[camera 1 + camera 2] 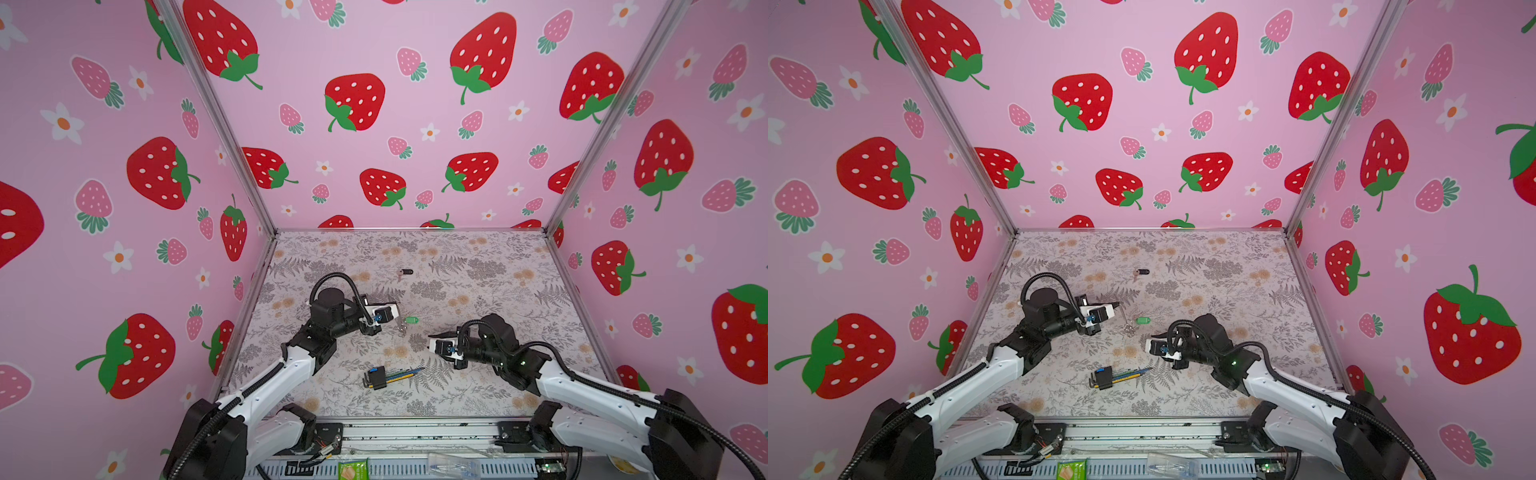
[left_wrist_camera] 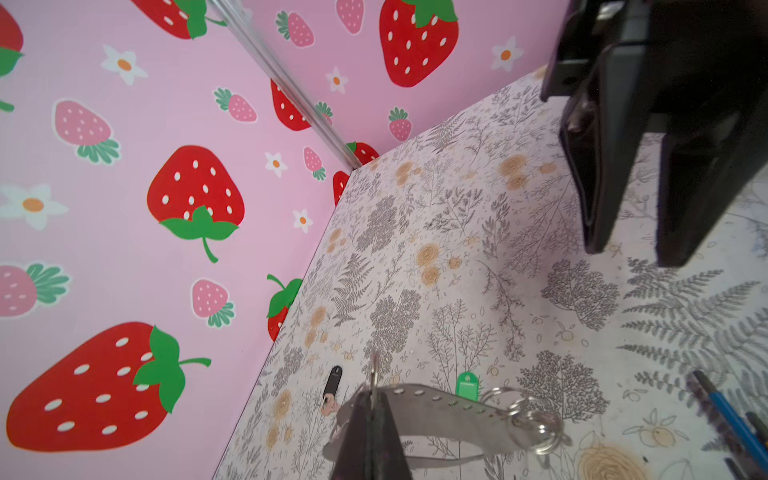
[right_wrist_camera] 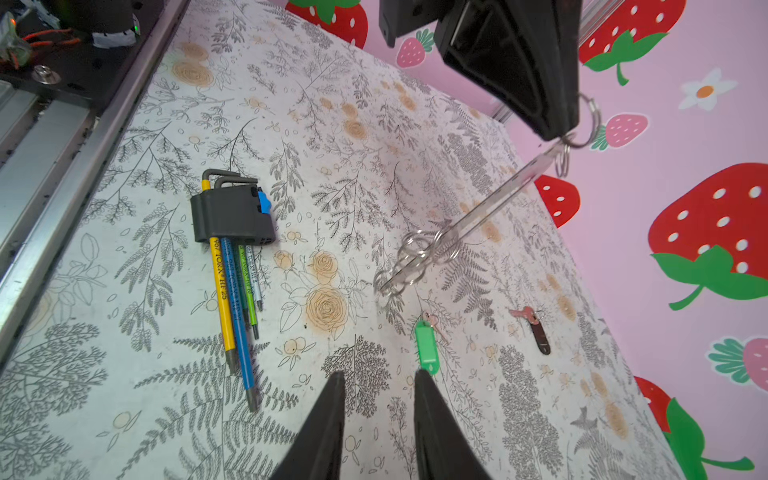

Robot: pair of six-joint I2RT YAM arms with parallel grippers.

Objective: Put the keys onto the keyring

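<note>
Your left tool (image 2: 371, 409) is clamped on the keyring (image 2: 440, 405) and holds the strap up off the bench (image 3: 124, 291), with its rings (image 3: 415, 253) dangling low. Your right tool (image 3: 379, 378) stands apart, gripping nothing, just short of the green-tagged key (image 3: 427, 347). The black-tagged key (image 3: 540, 334) lies farther back on the bench.

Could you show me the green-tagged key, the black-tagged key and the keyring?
green-tagged key (image 3: 427, 347): right wrist view, on its green tag.
black-tagged key (image 3: 541, 338): right wrist view, on its black tag.
keyring (image 2: 449, 415): left wrist view, on the strap's middle.
</note>
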